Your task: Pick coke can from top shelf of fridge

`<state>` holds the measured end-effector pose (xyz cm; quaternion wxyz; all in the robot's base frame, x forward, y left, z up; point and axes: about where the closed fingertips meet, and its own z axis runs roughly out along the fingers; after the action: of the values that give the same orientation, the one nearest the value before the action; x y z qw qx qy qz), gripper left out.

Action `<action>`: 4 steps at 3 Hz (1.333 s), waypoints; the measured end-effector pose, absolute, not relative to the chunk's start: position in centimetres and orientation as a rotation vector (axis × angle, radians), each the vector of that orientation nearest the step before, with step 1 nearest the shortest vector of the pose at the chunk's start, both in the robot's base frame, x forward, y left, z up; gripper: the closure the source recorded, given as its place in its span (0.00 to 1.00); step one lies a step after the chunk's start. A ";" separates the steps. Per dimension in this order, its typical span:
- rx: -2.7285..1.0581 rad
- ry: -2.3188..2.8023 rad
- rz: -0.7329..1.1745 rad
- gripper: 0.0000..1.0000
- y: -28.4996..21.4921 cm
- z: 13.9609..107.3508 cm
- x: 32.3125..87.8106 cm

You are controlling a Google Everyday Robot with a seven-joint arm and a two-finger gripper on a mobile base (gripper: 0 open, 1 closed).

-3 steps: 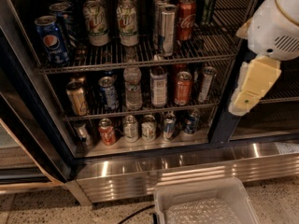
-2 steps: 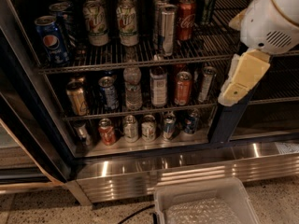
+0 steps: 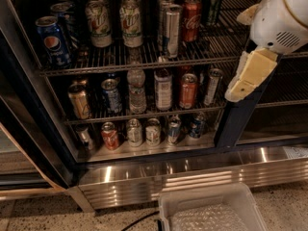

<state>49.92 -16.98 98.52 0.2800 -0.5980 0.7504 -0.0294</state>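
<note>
The coke can [image 3: 191,19], red with white script, stands upright toward the right of the top shelf [image 3: 219,47], a wire rack in the fridge [image 3: 235,125]. A slim silver-and-blue can [image 3: 171,30] stands just left of it and a little nearer the front. My gripper [image 3: 248,76], cream-coloured under a white arm housing [image 3: 281,18], hangs in front of the fridge's dark blue upright. It is to the right of the coke can, lower than it, and apart from it. It holds nothing.
A Pepsi can [image 3: 52,41] and two white-green cans [image 3: 98,23] share the top shelf. Several cans and a bottle [image 3: 137,88] fill the two lower shelves. A clear plastic bin [image 3: 211,208] sits on the floor before the steel base [image 3: 192,174]. The fridge's right bay [image 3: 284,81] shows bare racks.
My gripper and arm have moved left and slightly up, closer to the fridge's open bay. The cans have not moved.
</note>
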 end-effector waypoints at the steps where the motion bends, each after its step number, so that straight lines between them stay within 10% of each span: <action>1: -1.584 1.987 -0.061 0.00 -18.9 98.5 51.3; 4: -1.532 1.875 0.018 0.00 -20.2 99.7 55.5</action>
<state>55.46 -20.22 99.67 0.3525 -0.5922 0.7246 0.0071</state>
